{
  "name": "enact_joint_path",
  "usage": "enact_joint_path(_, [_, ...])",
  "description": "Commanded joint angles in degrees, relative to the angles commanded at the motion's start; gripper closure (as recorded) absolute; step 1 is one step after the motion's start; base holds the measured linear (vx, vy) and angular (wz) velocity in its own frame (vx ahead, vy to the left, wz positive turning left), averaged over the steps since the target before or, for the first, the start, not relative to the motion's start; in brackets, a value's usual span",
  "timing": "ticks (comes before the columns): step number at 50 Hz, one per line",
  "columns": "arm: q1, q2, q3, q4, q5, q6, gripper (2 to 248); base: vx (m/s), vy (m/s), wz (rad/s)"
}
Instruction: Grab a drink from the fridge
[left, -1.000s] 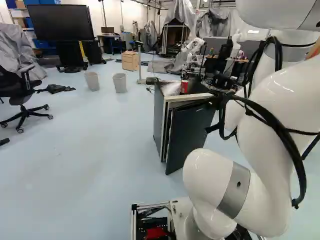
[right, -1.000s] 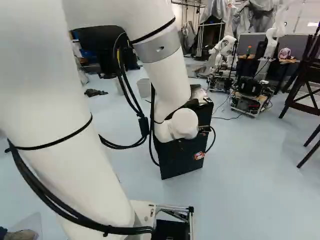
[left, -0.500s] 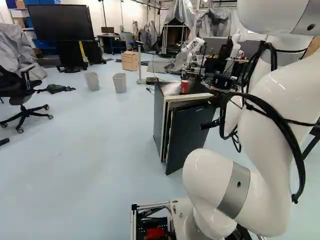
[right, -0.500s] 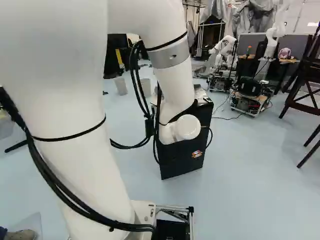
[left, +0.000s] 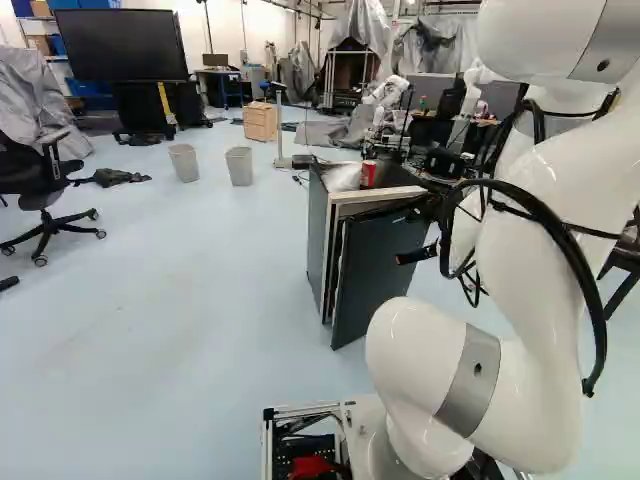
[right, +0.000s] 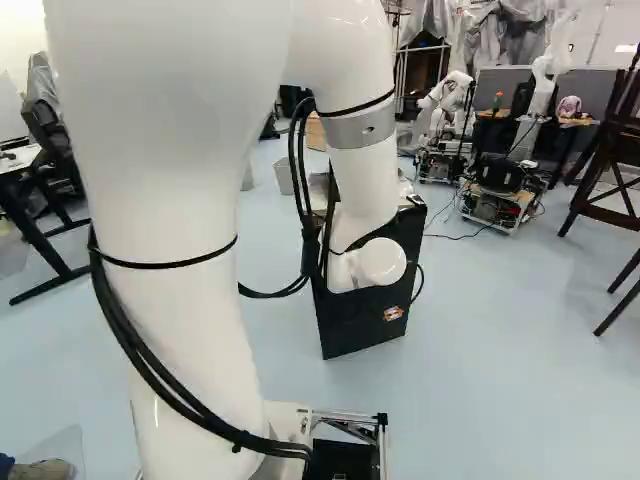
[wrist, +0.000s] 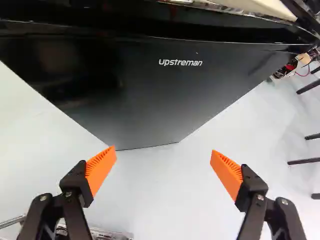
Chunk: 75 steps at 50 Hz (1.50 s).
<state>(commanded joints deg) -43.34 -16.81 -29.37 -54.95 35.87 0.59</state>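
Taking twelve o'clock as straight ahead of the base, the boxy dark grey-black fridge (left: 316, 225) stands at about twelve, with the smooth-jointed white arm (right: 195, 220) reaching out towards it. Its flat dark door (left: 375, 275) looks slightly ajar: a narrow gap shows along the edge on its eleven o'clock side. From the black two-fingered gripper with orange pads (wrist: 163, 152), the door's face lies at twelve o'clock, apart from the fingertips; the fingers are spread wide with nothing between them. A red cylindrical can (left: 368, 174) stands on the fridge top, near twelve from the base; no drink inside can be seen. I judge the task still early: the door seems cracked open at most, and it remains to swing it clear, find a drink, close on it and lift it out.
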Motion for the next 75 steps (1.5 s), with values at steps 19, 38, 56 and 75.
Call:
enact_joint_path(19, [0.6, -1.1, -0.3, 0.0, 1.9, 0.0, 3, 0.000, 0.000, 0.000])
enact_joint_path(38, [2.0, -1.3, -0.6, 0.0, 3.3, 0.0, 3, 0.000, 0.000, 0.000])
enact_joint_path(56, [3.7, -1.8, -1.3, 0.0, 3.5, 0.0, 3, 0.000, 0.000, 0.000])
enact_joint_path(75, [5.5, -2.6, -2.3, 0.0, 3.5, 0.0, 3, 0.000, 0.000, 0.000])
